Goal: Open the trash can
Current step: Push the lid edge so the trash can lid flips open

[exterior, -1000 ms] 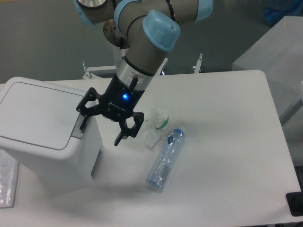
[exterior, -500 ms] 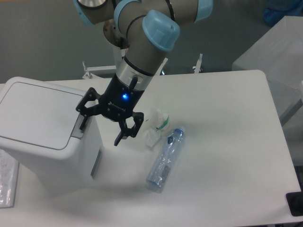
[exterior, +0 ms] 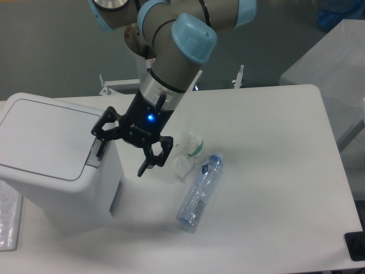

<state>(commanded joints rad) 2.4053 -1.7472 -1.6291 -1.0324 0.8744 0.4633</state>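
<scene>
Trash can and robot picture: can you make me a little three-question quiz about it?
1. True or false: the trash can has its lid down flat.
2. What lies on the table closest to the plastic bottle?
A. a spoon
B. crumpled white paper
C. a red ball
3. Fill in: the gripper has its fingers spread ____, one fingertip by the grey tab at the lid's edge.

Key:
1. True
2. B, the crumpled white paper
3. open
</scene>
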